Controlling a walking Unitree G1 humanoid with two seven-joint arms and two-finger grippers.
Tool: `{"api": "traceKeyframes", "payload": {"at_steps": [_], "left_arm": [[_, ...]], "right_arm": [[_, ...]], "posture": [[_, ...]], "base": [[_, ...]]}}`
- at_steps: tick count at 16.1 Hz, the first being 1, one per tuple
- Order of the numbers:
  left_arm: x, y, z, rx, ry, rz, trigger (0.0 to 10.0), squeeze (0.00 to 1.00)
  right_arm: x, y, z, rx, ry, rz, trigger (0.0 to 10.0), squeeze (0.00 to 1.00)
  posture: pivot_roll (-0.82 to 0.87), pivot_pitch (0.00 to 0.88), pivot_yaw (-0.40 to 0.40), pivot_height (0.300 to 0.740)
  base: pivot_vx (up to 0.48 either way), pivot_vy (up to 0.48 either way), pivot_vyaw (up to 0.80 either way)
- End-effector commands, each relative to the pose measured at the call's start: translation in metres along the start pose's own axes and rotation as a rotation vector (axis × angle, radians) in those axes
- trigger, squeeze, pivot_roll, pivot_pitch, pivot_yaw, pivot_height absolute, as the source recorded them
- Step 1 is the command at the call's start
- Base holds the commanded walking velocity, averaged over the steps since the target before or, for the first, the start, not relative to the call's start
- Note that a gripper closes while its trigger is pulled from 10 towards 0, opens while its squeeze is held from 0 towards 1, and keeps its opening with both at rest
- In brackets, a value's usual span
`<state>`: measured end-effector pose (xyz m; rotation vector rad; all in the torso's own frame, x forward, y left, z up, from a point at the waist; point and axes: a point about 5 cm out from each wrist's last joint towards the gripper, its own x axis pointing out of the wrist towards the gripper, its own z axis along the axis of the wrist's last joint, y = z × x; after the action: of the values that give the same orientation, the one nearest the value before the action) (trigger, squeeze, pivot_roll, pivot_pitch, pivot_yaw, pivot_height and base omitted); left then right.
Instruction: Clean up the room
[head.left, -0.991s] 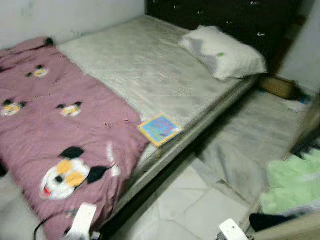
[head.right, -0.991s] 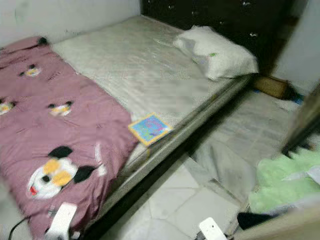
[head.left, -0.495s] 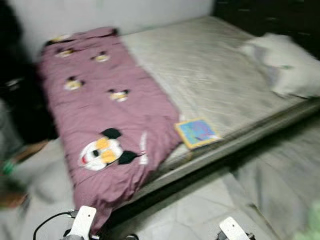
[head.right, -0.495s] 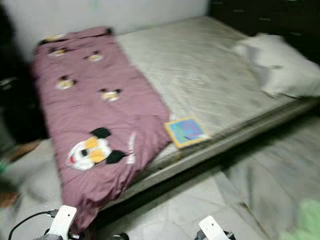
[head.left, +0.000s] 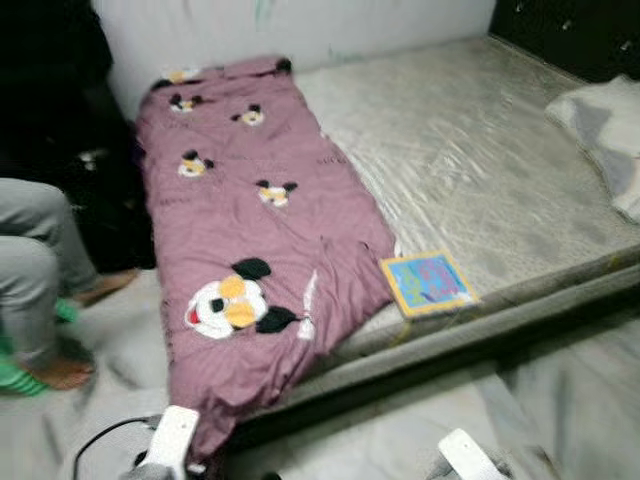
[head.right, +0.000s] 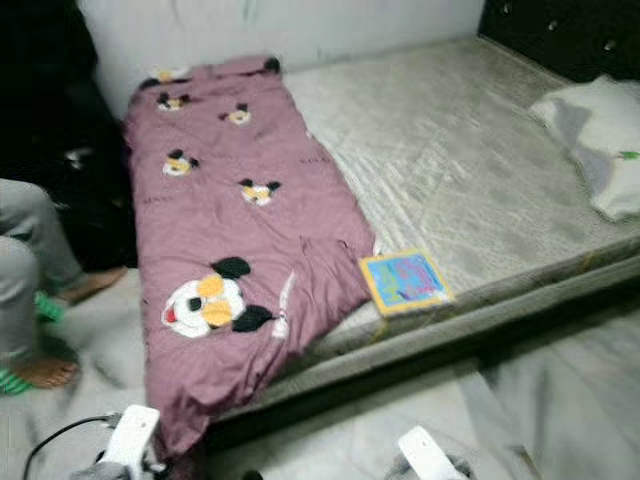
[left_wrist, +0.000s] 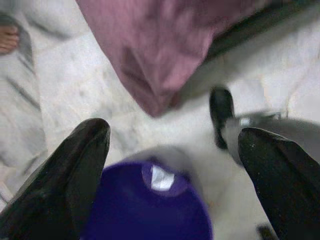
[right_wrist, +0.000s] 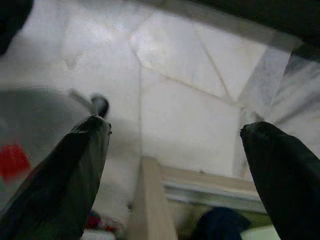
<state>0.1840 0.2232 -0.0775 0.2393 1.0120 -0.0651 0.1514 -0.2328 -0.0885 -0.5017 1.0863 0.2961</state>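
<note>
Step in hand, by my reading: survey and approach, nothing grasped yet. Pink blanket (head.left: 250, 250) lies along bed (head.left: 470, 170), lower end drooping off mattress edge toward floor (head.left: 400, 450). Small colourful book (head.left: 428, 283) flat near mattress edge, just beside blanket. Pillow (head.right: 600, 140) at far end. Person's legs (head.left: 30, 270) left of bed. Left claw (left_wrist: 172, 165) fingers apart, empty, above floor by blanket hem. Right claw (right_wrist: 175, 160) fingers apart, empty. Next move likely: step closer, reach for book or blanket hem.

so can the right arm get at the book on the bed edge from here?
Probably not yet. The right gripper hangs low over the floor, fingers open, while the book lies up on the mattress edge across a strip of floor. Nothing blocks it; the robot likely needs to step closer.
</note>
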Motion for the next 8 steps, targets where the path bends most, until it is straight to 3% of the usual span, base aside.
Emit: {"api": "traceKeyframes", "payload": {"at_steps": [1, 4, 5, 7, 8], "left_arm": [[-0.003, 0.010, -0.011, 0.003, 0.020, 0.047, 10.0, 0.00], [-0.003, 0.011, -0.005, -0.044, -0.065, 0.107, 10.0, 0.00], [-0.005, 0.014, 0.001, -0.057, -0.140, 0.163, 10.0, 0.00], [-0.007, 0.018, 0.007, -0.017, -0.207, 0.244, 10.0, 0.00], [-0.013, 0.045, 0.027, -0.043, -0.308, 0.278, 10.0, 0.00]], "right_arm": [[0.002, 0.003, 0.011, 0.037, -0.047, -0.012, 10.0, 0.00], [0.000, -0.003, 0.014, 0.143, -0.123, -0.108, 10.0, 0.00], [-0.001, -0.007, 0.017, 0.199, -0.181, -0.169, 10.0, 0.00], [-0.003, -0.010, 0.021, 0.238, -0.238, -0.231, 10.0, 0.00], [-0.004, -0.011, 0.022, 0.270, -0.257, -0.245, 10.0, 0.00]], "posture": [[0.00, 0.075, 0.010, 0.740], [0.01, 0.071, 0.003, 0.740], [0.01, 0.071, 0.005, 0.740], [0.00, 0.071, 0.012, 0.740], [0.00, 0.069, 0.018, 0.740]], "base": [[0.000, 0.000, 0.58], [0.000, 0.000, 0.00], [0.000, 0.000, 0.00], [0.000, 0.000, 0.00], [0.000, 0.000, 0.00]]}}
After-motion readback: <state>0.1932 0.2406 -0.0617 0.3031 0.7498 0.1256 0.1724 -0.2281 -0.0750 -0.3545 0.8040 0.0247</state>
